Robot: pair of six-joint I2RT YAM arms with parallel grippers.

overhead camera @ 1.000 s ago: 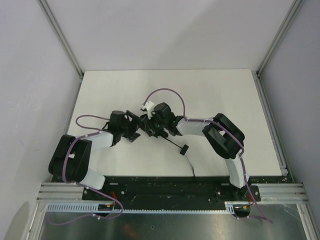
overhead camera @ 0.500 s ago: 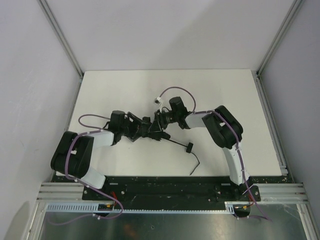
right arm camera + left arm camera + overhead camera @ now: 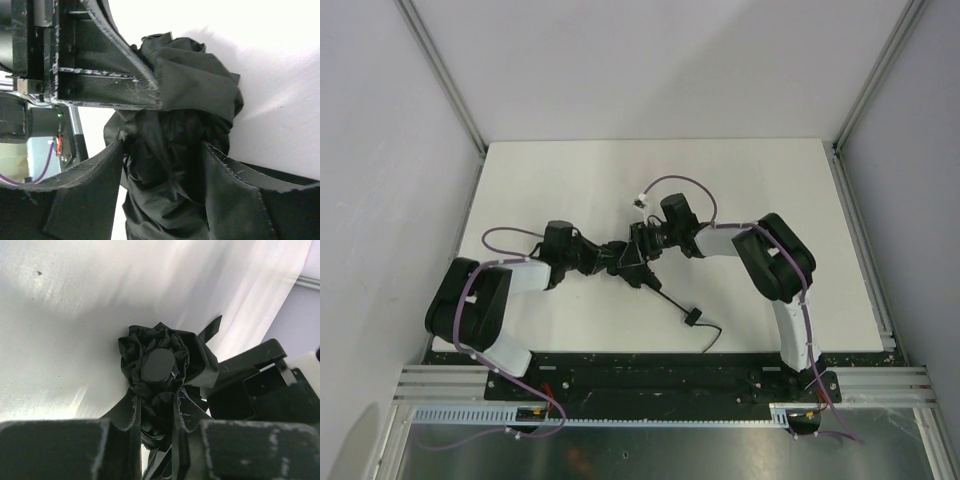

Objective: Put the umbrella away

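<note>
The black umbrella (image 3: 157, 365) hangs bunched between my two grippers over the middle of the white table (image 3: 770, 190). Its round end cap faces the left wrist camera. My left gripper (image 3: 157, 407) is shut on the crumpled fabric just below that cap. My right gripper (image 3: 164, 150) straddles the same bundle (image 3: 195, 80) from the other side, jaws spread wide, with fabric filling the gap. From above, the left gripper (image 3: 603, 258) and right gripper (image 3: 638, 248) meet nearly tip to tip. The thin shaft runs down-right to the handle (image 3: 692, 319), and a cord (image 3: 713, 336) trails off it.
Both arms' bases sit on the black rail (image 3: 650, 370) at the table's near edge. Metal frame posts (image 3: 440, 70) and grey walls enclose the table on three sides. The right arm's purple cable (image 3: 670, 182) loops above the grippers.
My left gripper has closed on the umbrella's fabric. The right jaws have widened. The handle has dropped toward the near edge and the cord now lies curled beside it.
</note>
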